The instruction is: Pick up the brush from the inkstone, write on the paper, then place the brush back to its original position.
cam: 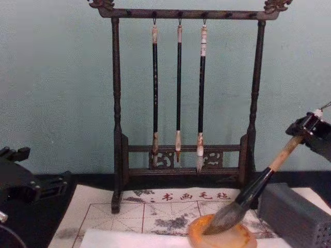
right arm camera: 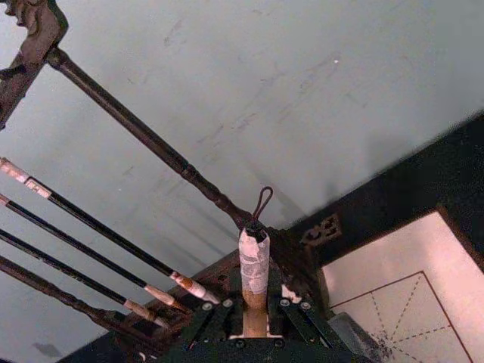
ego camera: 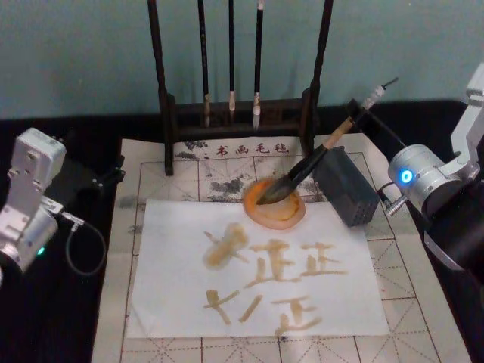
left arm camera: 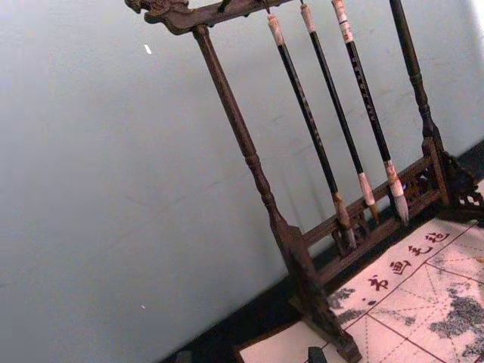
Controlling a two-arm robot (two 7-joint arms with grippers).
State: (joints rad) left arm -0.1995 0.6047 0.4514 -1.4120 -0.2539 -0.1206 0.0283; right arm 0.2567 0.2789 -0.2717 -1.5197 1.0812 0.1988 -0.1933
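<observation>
The brush (ego camera: pixel 318 159) leans steeply, its bushy tuft resting in the orange-tan inkstone (ego camera: pixel 293 219), (cam: pixel 230 241). My right gripper (ego camera: pixel 361 115) is shut on the tan handle just below the white-wrapped top end, seen in the chest view as the right gripper (cam: pixel 309 129) and in the right wrist view as the right gripper (right arm camera: pixel 255 321) under the looped brush top (right arm camera: pixel 254 257). The white paper (ego camera: pixel 174 227) lies in front of the inkstone and carries several tan written strokes. My left gripper (ego camera: pixel 102 180) is parked off the mat's left edge.
A dark wooden brush stand (ego camera: pixel 242 113), (cam: pixel 178 170) with three thin hanging brushes (cam: pixel 178 93) stands at the back. A grey perforated block (ego camera: pixel 348 189), (cam: pixel 295 212) sits just right of the inkstone. The beige grid mat (ego camera: pixel 423 302) lies under everything.
</observation>
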